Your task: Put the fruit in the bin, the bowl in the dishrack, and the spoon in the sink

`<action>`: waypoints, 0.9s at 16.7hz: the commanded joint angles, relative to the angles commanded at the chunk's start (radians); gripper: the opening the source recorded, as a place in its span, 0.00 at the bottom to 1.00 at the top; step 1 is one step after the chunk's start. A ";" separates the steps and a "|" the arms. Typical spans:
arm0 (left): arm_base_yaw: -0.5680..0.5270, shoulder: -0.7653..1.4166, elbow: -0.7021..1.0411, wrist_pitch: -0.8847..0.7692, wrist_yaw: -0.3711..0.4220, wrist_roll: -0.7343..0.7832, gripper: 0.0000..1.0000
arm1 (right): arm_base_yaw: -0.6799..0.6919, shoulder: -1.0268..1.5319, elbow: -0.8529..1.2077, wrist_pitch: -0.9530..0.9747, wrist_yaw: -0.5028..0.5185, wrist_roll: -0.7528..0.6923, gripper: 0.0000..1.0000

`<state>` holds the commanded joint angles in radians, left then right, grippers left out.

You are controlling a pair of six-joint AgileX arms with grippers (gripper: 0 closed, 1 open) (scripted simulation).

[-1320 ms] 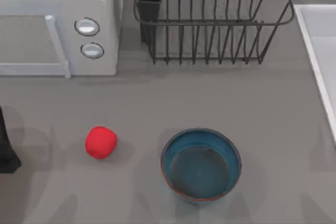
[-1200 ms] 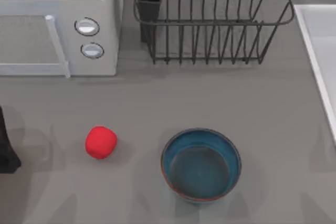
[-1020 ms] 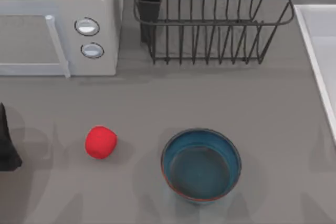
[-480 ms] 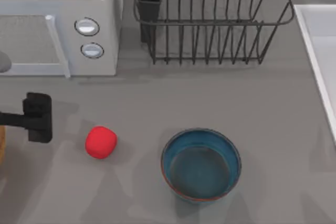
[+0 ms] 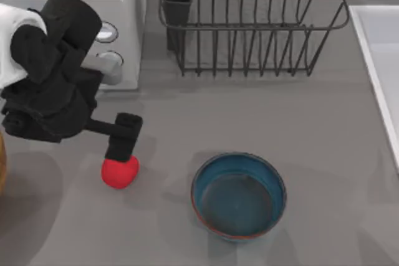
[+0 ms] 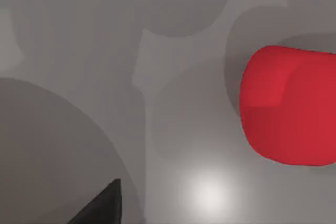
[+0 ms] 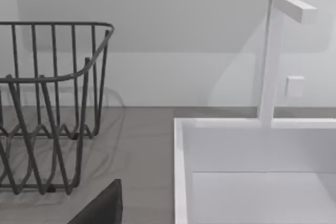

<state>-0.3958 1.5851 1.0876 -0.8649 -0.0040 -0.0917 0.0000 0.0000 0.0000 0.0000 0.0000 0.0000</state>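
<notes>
Just above the fruit [image 5: 120, 173] hung the left gripper [image 5: 123, 140], its dark fingers pointing down at the red ball's far side and overlapping its upper edge in the top view; whether those fingers were spread or closed could not be told, nor whether they touched the fruit. From the left wrist camera the fruit [image 6: 291, 109] sat close on the grey table [image 6: 173, 77]. To the right of the gripper, near but apart from the fruit, stood the bowl [image 5: 238, 195], upright. Beyond the gripper, further back, stood the dishrack [image 5: 249, 23], and the sink [image 5: 377, 54] lay well off to its right. Behind the left arm sat the microwave [image 5: 121, 4].
</notes>
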 joint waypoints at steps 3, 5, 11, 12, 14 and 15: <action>-0.046 0.170 0.129 -0.096 0.006 -0.013 1.00 | 0.000 0.000 0.000 0.000 0.000 0.000 1.00; -0.066 0.240 0.188 -0.136 0.010 -0.019 1.00 | 0.000 0.000 0.000 0.000 0.000 0.000 1.00; -0.070 0.267 0.210 -0.150 0.013 -0.021 1.00 | 0.000 0.000 0.000 0.000 0.000 0.000 1.00; -0.070 0.269 0.207 -0.146 0.013 -0.021 1.00 | 0.000 0.000 0.000 0.000 0.000 0.000 1.00; -0.072 0.288 0.183 -0.109 0.013 -0.019 1.00 | 0.000 0.000 0.000 0.000 0.000 0.000 1.00; -0.073 0.302 0.165 -0.076 0.013 -0.019 1.00 | 0.000 0.000 0.000 0.000 0.000 0.000 1.00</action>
<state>-0.4684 1.8871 1.2527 -0.9411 0.0093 -0.1106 0.0000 0.0000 0.0000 0.0000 0.0000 0.0000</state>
